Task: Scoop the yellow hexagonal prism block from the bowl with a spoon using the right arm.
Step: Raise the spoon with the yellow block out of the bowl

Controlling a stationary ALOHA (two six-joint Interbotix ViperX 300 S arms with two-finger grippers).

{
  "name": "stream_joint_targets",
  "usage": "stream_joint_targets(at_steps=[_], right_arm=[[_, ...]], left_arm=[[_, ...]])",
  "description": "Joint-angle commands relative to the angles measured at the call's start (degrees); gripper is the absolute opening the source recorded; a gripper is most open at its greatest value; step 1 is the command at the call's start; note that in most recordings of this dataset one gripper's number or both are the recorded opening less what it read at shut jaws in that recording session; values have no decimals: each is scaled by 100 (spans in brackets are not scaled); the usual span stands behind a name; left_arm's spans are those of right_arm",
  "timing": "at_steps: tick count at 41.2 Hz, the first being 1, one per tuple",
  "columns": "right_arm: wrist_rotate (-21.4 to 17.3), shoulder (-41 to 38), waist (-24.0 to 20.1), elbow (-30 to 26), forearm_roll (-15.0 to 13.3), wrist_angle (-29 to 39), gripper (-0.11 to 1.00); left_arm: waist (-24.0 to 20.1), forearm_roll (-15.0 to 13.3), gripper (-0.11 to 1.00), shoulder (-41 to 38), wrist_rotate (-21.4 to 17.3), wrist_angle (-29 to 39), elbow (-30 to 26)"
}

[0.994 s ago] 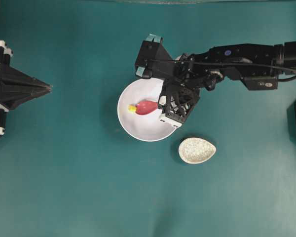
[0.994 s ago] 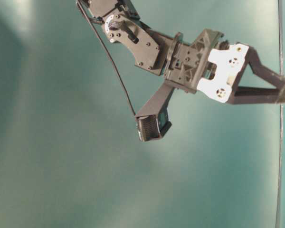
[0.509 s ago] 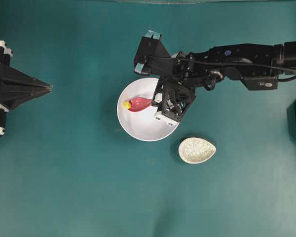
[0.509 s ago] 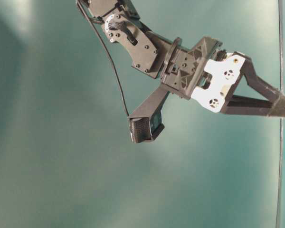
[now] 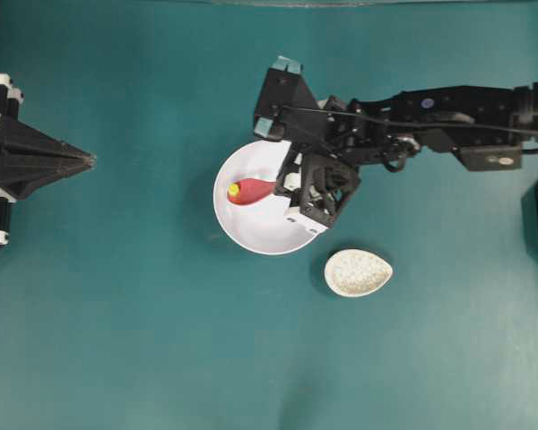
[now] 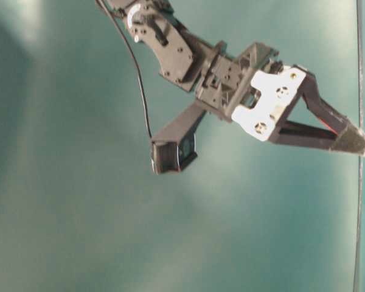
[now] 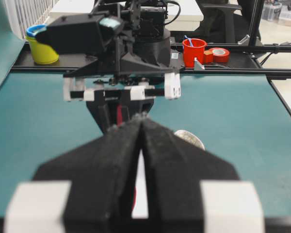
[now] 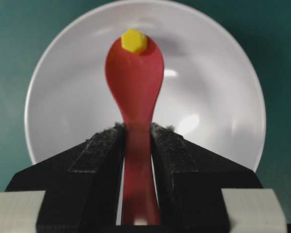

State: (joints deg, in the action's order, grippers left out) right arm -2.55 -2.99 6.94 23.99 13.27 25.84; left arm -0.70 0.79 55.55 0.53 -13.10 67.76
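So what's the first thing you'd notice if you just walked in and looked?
The shiny red spoon pops out, with a tiny yellow block at its tip, over the big white bowl in the middle of the green table. The right hand grips the spoon's handle. A small speckled dish sits just beside the bowl.

Overhead cam looks straight down from far, covering both arms. Table-level cam sits low and close, side-on to the right black pincer (image 6: 353,141). Left wrist cam looks level along its own closed black pincer (image 7: 142,127) toward the right arm. Right wrist cam peers close past its fingers into the round white bowl (image 8: 218,58), shared with overhead (image 5: 251,233).
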Motion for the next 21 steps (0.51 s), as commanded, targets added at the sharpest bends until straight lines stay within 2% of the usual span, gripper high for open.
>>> stream_joint_targets(at_steps=[1,10,21], right_arm=[[-9,334,-44,88,18,-211,24],[0,826,-105,598,18,-932,24],[211,1705,-272,1626,-114,-2452,24]], left_arm=[[-9,9,0,-26,-18,-26,-158],[-9,9,0,-26,-35,-26,-158],[0,9,0,-26,-35,-26,-158]])
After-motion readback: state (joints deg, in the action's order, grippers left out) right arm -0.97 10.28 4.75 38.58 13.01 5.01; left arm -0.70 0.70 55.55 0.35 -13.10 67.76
